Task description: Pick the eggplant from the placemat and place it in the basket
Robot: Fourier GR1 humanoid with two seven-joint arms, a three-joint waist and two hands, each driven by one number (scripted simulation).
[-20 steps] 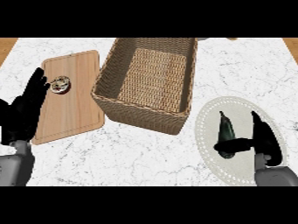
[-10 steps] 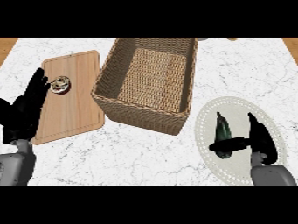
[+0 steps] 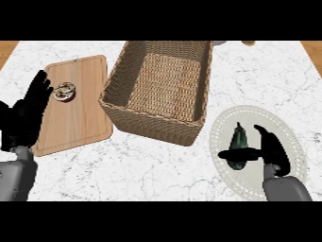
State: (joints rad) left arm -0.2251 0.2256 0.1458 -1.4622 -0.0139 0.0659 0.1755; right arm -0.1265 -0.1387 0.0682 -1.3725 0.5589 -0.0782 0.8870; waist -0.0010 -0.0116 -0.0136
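A dark green eggplant (image 3: pixel 239 141) lies on the round pale placemat (image 3: pixel 289 137) at the right of the counter. My right hand (image 3: pixel 271 151) is beside it on the mat, fingers curved along its right side and the thumb lying across its near end; the hand is open. The wicker basket (image 3: pixel 199 90) stands in the middle, to the left of the mat, with nothing inside. My left hand (image 3: pixel 20 120) rests open at the left, fingers up, over the edge of the wooden board.
A wooden cutting board (image 3: pixel 80 113) lies left of the basket with a small round item (image 3: pixel 63 92) on it. Two small objects (image 3: pixel 233 43) peek in at the counter's far edge. White marble counter (image 3: pixel 142 170) lies bare in front.
My right hand has slid left on the placemat, closing in on the eggplant's near end, with its thumb now across it. The left hand stays put.
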